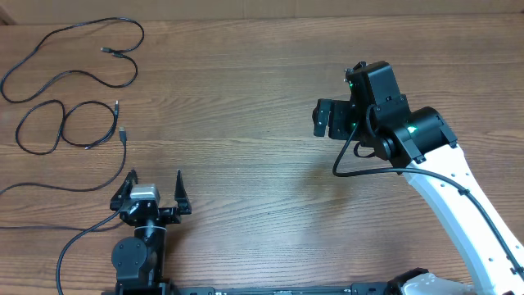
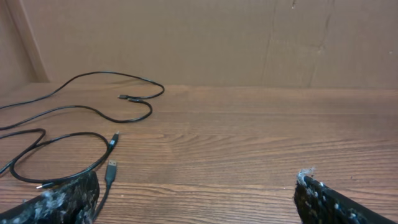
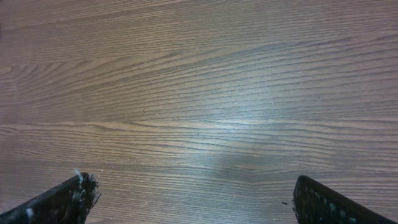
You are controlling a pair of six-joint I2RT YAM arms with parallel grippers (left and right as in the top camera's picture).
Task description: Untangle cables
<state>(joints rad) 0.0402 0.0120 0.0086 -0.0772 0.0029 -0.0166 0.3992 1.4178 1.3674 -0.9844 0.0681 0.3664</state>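
Cables lie at the far-left end of the wooden table, well apart from the empty right pincers.

One black cable snakes near the far-left corner, its two small plugs close together. Just nearer, a second black cable curls in a loop that crosses itself, and a USB plug lies beside it. The left gripper sits at the near edge with its fingers spread wide, close to that plug. The right gripper hangs over bare wood with its fingers equally spread.
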